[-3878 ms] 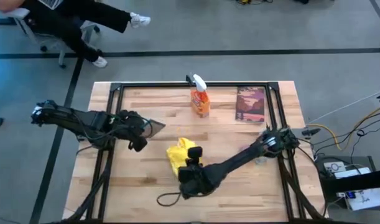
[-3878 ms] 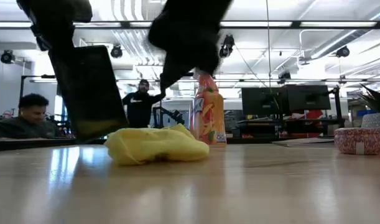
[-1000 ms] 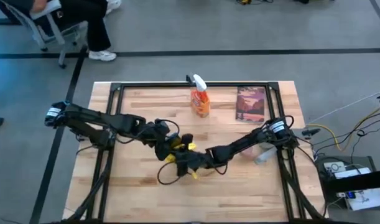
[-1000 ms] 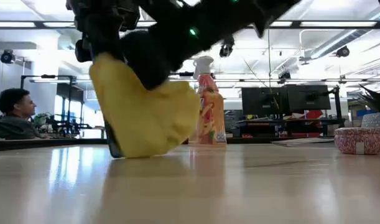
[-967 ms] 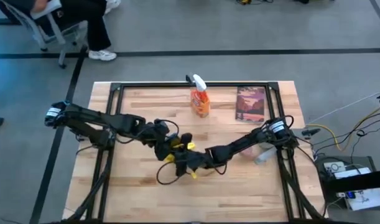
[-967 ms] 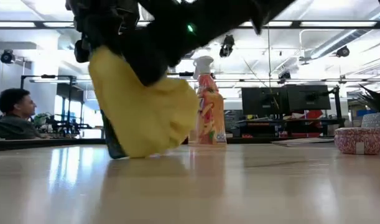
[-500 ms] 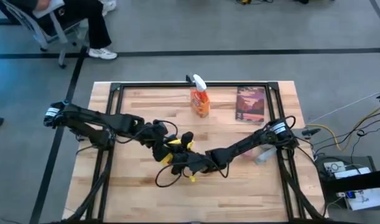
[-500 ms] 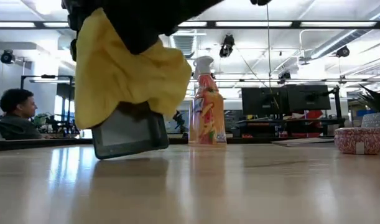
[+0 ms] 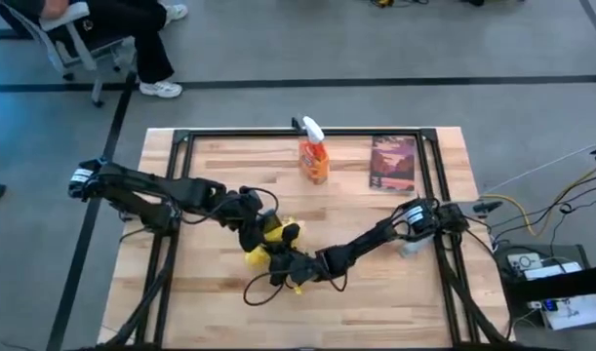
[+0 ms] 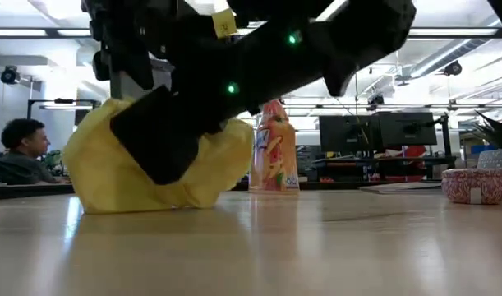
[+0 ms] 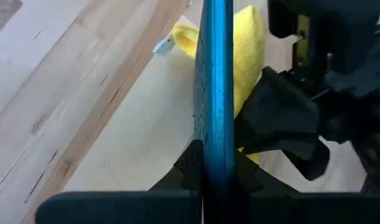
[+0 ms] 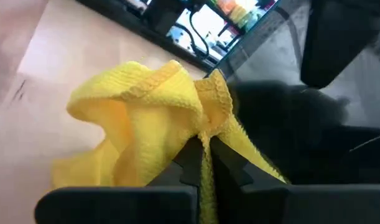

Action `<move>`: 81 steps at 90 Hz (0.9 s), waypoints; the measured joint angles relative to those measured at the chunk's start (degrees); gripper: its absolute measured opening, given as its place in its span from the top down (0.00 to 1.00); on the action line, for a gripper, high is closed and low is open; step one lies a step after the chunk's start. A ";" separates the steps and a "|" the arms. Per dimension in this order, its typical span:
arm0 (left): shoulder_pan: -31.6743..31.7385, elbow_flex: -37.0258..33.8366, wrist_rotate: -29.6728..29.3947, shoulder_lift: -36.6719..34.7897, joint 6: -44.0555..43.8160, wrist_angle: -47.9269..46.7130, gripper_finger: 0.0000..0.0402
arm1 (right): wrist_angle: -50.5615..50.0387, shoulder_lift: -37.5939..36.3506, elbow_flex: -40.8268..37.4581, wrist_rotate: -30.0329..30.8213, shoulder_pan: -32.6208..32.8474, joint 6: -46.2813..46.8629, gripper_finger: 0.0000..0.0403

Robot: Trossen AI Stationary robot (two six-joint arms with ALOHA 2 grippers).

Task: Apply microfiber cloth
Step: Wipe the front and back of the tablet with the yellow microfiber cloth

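The microfiber cloth (image 9: 269,232) is bright yellow and bunched up near the table's middle. It lies against one face of a black tablet (image 11: 214,81), which the left wrist view shows edge-on. My left gripper (image 9: 247,230) is shut on the tablet. My right gripper (image 9: 284,265) reaches in from the right and is shut on the cloth (image 12: 146,124). In the low view the cloth (image 10: 94,181) and the dark right gripper (image 10: 160,140) hide the tablet. The cloth's lower end touches the tabletop. My left gripper pinches the tablet's edge (image 11: 214,158) between its two fingers, with the thin slab standing straight out from them. The cloth hides whether the tablet's lower edge rests on the table. My right gripper pinches a gathered fold of the cloth (image 12: 205,134) between its fingertips, several layers together. The cloth bulges out past the fingers, and its lower end (image 10: 135,201) is down on the table.
An orange spray bottle (image 9: 314,158) stands at the far middle, with a dark printed book (image 9: 392,164) to its right. A small patterned tin (image 10: 474,185) sits at the right. A black cable loop (image 9: 258,289) lies near the grippers. A person (image 10: 20,152) sits beyond the table.
My right gripper drew the cloth up the tablet's face, baring the tablet's lower part. It then came back down and toward the near edge, so the cloth now reaches the tabletop and covers the tablet. My left gripper has kept its hold on the tablet.
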 joint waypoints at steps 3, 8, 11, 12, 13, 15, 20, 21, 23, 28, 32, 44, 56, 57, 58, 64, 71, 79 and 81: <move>0.00 0.00 0.20 0.00 0.00 0.10 0.98 | 0.10 -0.24 -0.02 0.04 0.02 -0.64 1.00; 0.00 0.00 0.25 0.00 0.00 0.10 0.98 | 0.47 -1.13 -0.09 0.96 0.02 -2.81 1.00; -0.02 0.00 0.29 0.00 0.00 0.14 0.98 | 1.16 -1.60 -0.11 1.67 0.02 -4.24 1.00; -0.02 0.00 0.34 0.00 -0.01 0.16 0.98 | 1.48 -1.75 -0.11 1.88 0.02 -4.72 1.00; -0.03 0.00 0.39 0.00 -0.02 0.16 0.98 | 1.81 -1.93 -0.11 2.13 0.01 -5.26 1.00; -0.04 0.00 0.44 0.00 -0.02 0.16 0.98 | 2.48 -2.40 -0.11 2.76 -0.02 -6.54 1.00; -0.04 0.00 0.47 0.00 -0.03 0.16 0.98 | 3.89 -3.49 -0.11 4.82 -0.08 -10.55 1.00; -0.04 0.00 0.47 0.00 -0.04 0.16 0.98 | 4.22 -3.68 -0.11 5.19 -0.11 -11.44 1.00; -0.05 0.00 0.51 0.00 -0.04 0.16 0.98 | 4.88 -4.05 -0.11 5.90 -0.14 -13.29 1.00; -0.07 0.01 0.62 0.00 -0.07 0.20 0.98 | 6.12 -5.24 -0.11 7.92 -0.16 -17.76 1.00; -0.07 0.04 0.60 0.00 -0.07 0.23 0.98 | 6.42 -6.18 -0.11 9.45 -0.19 -20.90 1.00; -0.09 0.04 0.84 0.02 -0.09 0.06 0.98 | 7.60 -9.74 -0.12 12.24 -0.49 -25.72 1.00; -0.11 0.04 0.81 0.02 -0.11 0.06 0.98 | 7.50 -11.28 -0.14 12.84 -0.85 -25.91 1.00; -0.11 0.04 0.81 0.02 -0.11 0.06 0.98 | 7.36 -11.33 -0.17 13.06 -0.90 -25.91 1.00; -0.11 0.04 0.80 0.02 -0.11 0.04 0.98 | 7.25 -11.35 -0.18 13.22 -0.96 -25.87 1.00; -0.17 0.04 0.78 0.02 -0.13 0.01 0.98 | 7.00 -11.34 -0.28 13.27 -1.43 -23.69 1.00; -0.17 0.04 0.75 0.02 -0.17 -0.05 0.98 | 6.19 -11.15 -0.41 11.39 -1.91 -19.55 1.00; -0.17 0.04 0.75 0.02 -0.41 -0.33 0.98 | 2.33 -10.36 -0.42 7.79 -2.36 -12.56 1.00; -0.17 0.04 0.75 0.02 -0.50 -0.38 0.98 | 1.66 -10.13 -0.42 7.51 -2.39 -10.77 1.00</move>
